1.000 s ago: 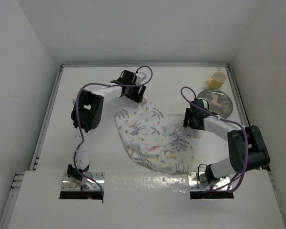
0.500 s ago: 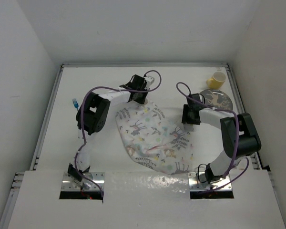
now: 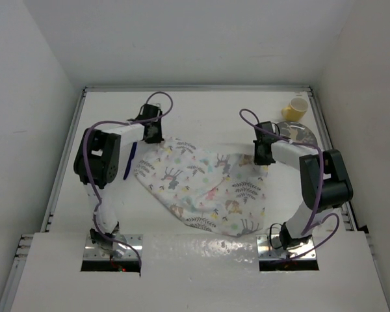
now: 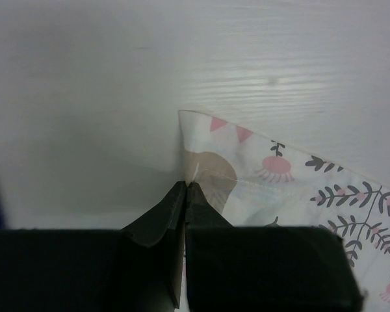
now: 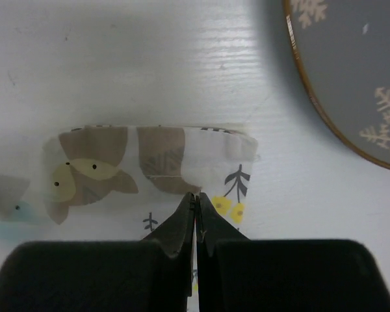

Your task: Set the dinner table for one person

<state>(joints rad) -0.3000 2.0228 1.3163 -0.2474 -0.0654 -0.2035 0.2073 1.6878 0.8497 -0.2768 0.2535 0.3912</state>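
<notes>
Since half a second ago, both arms have drawn apart, and the cloth mat now lies spread wider across the middle of the dinner table. We see the left gripper with its jaws pinched together on the mat's far-left corner, and the right gripper pinched likewise on a folded-over edge at the far right. Just right of that fold sits a grey plate, cut off by the wrist view's border and partly hidden by the right arm from above. A yellow cup stands beyond it. A slim blue object, perhaps a utensil, lies beside the left arm, too small to identify.
</notes>
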